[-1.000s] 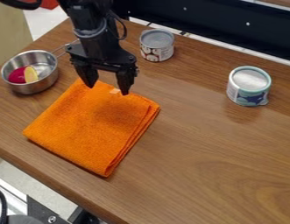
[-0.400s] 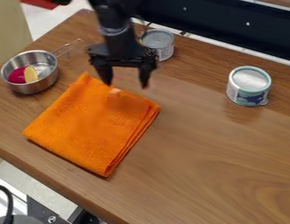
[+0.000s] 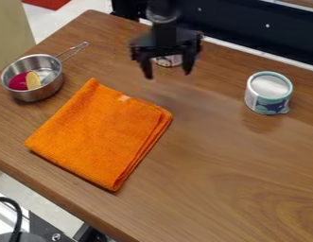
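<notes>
1. A wood-grain tabletop runs across the view, with a long dark panel beyond its far edge.

2. The black arm comes in from the far side, its fingers pointing down above the far part of the tabletop, near the middle from side to side.

3. The fingers are spread apart, with nothing grasped between them.

4. The nearest thing is a small can, seen through the gap between the fingers and mostly hidden by the arm. It lies on the far side of them; whether they touch it, I cannot tell.

5. A folded orange cloth lies flat, nearer and to the left of the fingers, apart from them. It is roughly square, so no clear long axis shows; one corner points to the far side.

6. At the far left sits a metal pan, its handle angled far and right, with a dark pink piece and a yellow piece inside.

7. A teal-rimmed tin stands upright to the right, well apart from the fingers.
</notes>
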